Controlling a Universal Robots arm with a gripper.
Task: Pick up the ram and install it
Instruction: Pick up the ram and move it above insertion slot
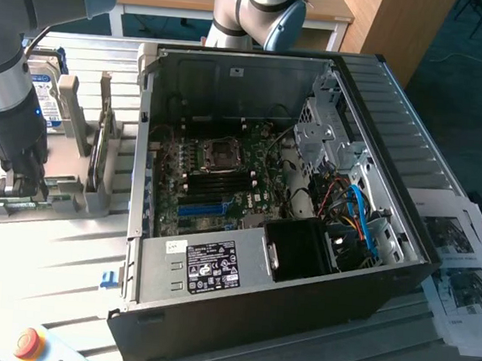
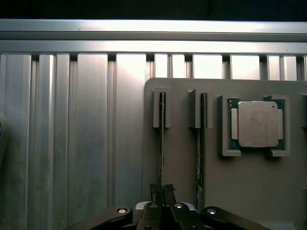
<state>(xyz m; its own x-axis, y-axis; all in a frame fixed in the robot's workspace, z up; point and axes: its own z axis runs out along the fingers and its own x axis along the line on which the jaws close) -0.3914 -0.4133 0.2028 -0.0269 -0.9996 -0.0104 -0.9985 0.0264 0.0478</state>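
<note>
Two green ram sticks stand on edge in slots of a grey holder point(image 2: 182, 143). My gripper point(image 2: 162, 190) is down over the ram point(image 2: 162, 139) farther from the silver processor chip point(image 2: 257, 123), and its two dark fingers are shut on that stick's thin edge. The other ram stick point(image 2: 202, 143) stands free beside it. In the exterior view the gripper point(image 1: 23, 185) is low at the holder point(image 1: 83, 196) on the left, outside the open computer case point(image 1: 242, 269). The motherboard point(image 1: 216, 178) with its black slots point(image 1: 218, 175) lies inside the case.
A hard drive point(image 1: 51, 88) stands behind the holder. Inside the case are a bright blue connector strip point(image 1: 200, 209), a black fan shroud point(image 1: 302, 249) and loose cables point(image 1: 356, 212). Printed papers point(image 1: 461, 267) lie on the exterior view's right, and a red stop button point(image 1: 28, 343) sits at the front.
</note>
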